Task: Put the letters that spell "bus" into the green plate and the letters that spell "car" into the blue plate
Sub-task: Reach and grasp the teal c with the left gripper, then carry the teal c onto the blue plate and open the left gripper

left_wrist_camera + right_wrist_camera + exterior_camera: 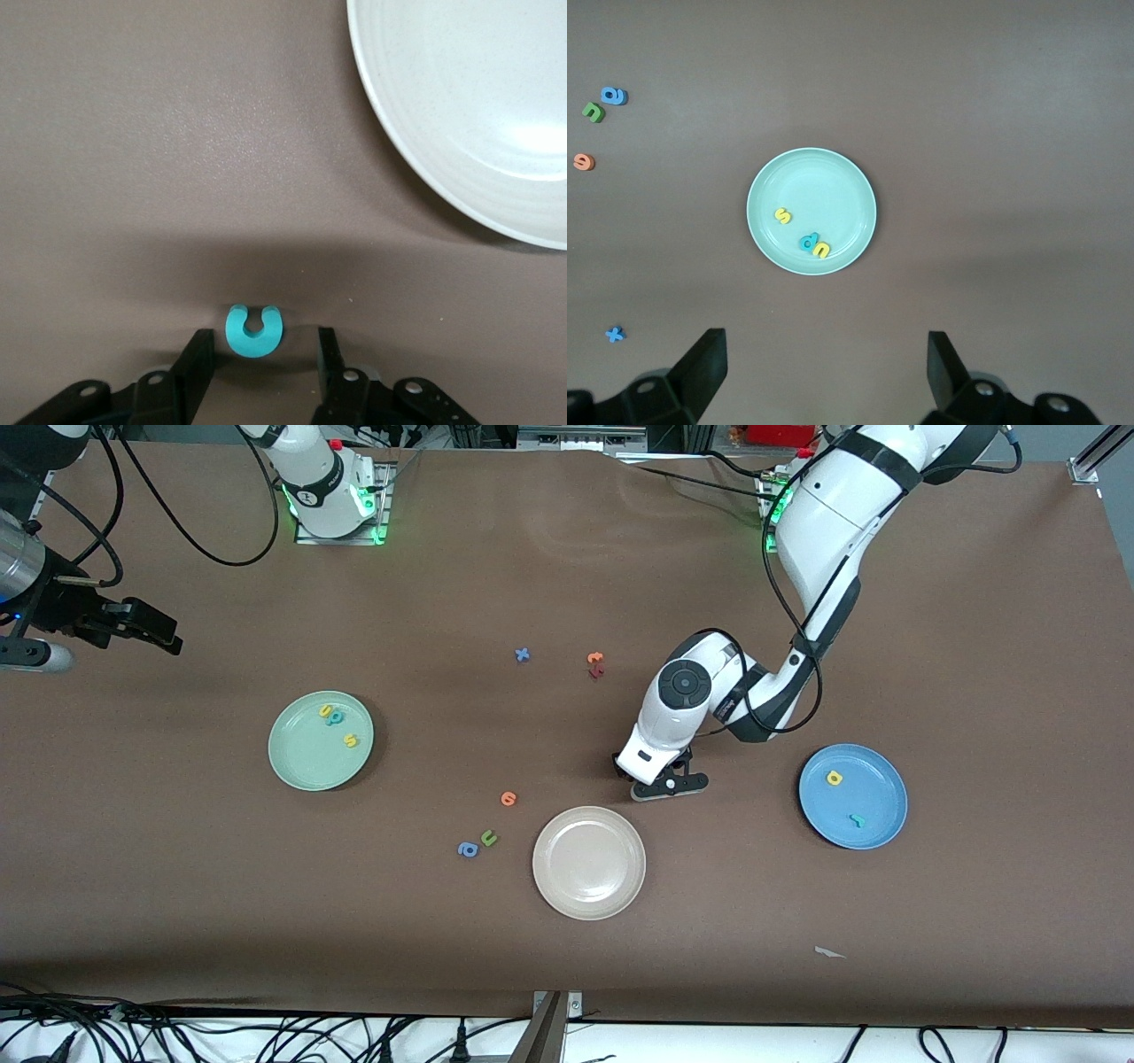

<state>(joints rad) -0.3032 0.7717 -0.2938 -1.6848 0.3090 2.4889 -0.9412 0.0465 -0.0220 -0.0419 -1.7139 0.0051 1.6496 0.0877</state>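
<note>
The left gripper (257, 350) sits low at the table just beside the beige-white plate (588, 862), toward the robots' bases from it, fingers apart w/ the teal c (253, 330) lying flat on the cloth between the tips, not yet pinched. Risk: the c is tiny & thin, so off-centre tips could skid it, flip it or clip only one horn, and it'd drop on the way to the blue plate (877, 826), which sits well away from the beige-white plate toward the left arm's end & holds a yellow a (834, 778) + teal r (857, 820). The right gripper (824, 367) waits wide open & empty, high over the green plate (833, 177) w/ b, u, s in it.
</note>
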